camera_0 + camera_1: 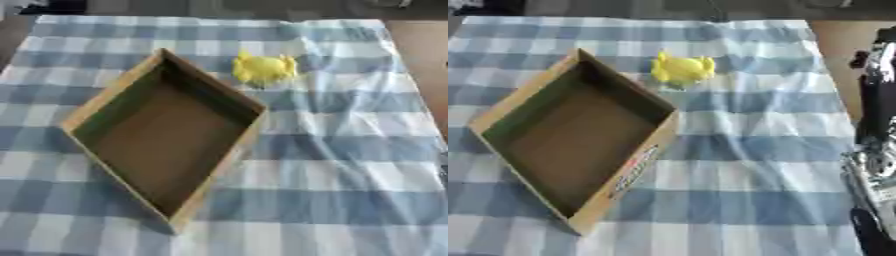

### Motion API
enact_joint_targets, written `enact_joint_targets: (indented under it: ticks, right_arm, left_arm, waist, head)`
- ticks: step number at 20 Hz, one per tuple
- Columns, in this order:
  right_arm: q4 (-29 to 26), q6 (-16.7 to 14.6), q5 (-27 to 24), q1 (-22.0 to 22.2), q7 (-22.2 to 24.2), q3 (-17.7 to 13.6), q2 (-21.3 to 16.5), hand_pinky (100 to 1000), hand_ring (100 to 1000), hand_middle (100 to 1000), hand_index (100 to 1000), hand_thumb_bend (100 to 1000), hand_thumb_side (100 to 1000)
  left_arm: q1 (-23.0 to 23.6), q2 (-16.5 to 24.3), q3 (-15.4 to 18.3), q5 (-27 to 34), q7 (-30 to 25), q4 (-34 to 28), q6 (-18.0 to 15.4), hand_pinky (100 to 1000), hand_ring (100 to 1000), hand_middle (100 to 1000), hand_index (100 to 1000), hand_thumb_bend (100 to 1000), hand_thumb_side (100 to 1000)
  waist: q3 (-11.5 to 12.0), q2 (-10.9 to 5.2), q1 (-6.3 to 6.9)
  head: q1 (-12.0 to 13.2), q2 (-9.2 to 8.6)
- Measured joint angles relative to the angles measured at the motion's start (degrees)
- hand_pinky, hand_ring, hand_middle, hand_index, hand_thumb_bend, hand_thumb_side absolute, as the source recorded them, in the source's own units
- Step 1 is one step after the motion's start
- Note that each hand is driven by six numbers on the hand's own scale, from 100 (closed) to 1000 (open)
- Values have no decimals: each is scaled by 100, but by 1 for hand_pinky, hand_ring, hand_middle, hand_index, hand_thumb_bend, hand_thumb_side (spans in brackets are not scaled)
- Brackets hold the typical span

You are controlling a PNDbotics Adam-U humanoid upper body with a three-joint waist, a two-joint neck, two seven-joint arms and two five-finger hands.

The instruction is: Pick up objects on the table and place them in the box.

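Note:
An open cardboard box (220, 166) lies turned like a diamond on the left half of the table, and its inside is bare brown. A small yellow object (262, 68) sits on the cloth just beyond the box's far right wall, apart from it. My right hand (877, 165) shows only as black and silver parts along the right edge of the right eye view, well to the right of the box and the yellow object, holding nothing that I can see. My left hand is out of sight.
A blue and white checked cloth (350, 165) covers the table, with wrinkles on its right side. Bare brown tabletop (837, 55) shows past the cloth's right edge. A dark strip runs beyond the far edge.

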Motion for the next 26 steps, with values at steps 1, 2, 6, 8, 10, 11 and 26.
enact_joint_targets:
  ticks: [1, 2, 6, 8, 10, 11, 26]
  right_arm:
    - [0, -10, 0, 0, 2, 0, 0, 632, 415, 378, 608, 100, 457]
    - [0, -21, 0, 0, 5, 0, 0, 632, 415, 378, 608, 100, 458]
    - [0, -60, 3, 0, 26, 1, -15, 635, 420, 384, 620, 100, 472]
    - [0, -83, 7, 0, 49, 3, -75, 636, 424, 389, 628, 100, 486]
    - [0, -104, 28, -2, 81, 17, -162, 639, 431, 397, 639, 100, 501]
    - [0, -109, 59, -11, 102, 33, -215, 639, 432, 397, 640, 100, 502]
    - [0, 530, 689, -869, 789, 296, -1641, 667, 487, 447, 696, 153, 630]
  left_arm:
    - [0, 0, 0, 0, 0, 0, 0, 599, 548, 525, 887, 100, 786]
    - [0, 0, 0, 0, -1, 0, 1, 599, 548, 525, 887, 100, 786]
    - [0, 0, 0, 0, -1, 0, 1, 599, 548, 525, 887, 100, 788]
    - [0, 0, 0, 0, -2, 0, 2, 599, 548, 525, 887, 100, 788]
    - [0, 0, -1, 0, -3, 0, 2, 599, 548, 525, 887, 100, 789]
    - [0, 0, -1, 0, -3, 0, 3, 599, 548, 525, 887, 100, 789]
    - [20, 0, -31, 0, -30, 0, 25, 599, 549, 526, 888, 100, 794]
  waist:
    - [0, 0, 0]
    - [0, 1, 0]
    - [1, 8, -1]
    - [5, 22, -1]
    - [17, 38, -5]
    - [28, 39, -8]
    - [106, 80, -28]
  head:
    - [0, 0]
    - [-3, 0]
    - [-47, 0]
    - [-88, 0]
    - [-143, -1]
    - [-173, -2]
    - [-495, -95]
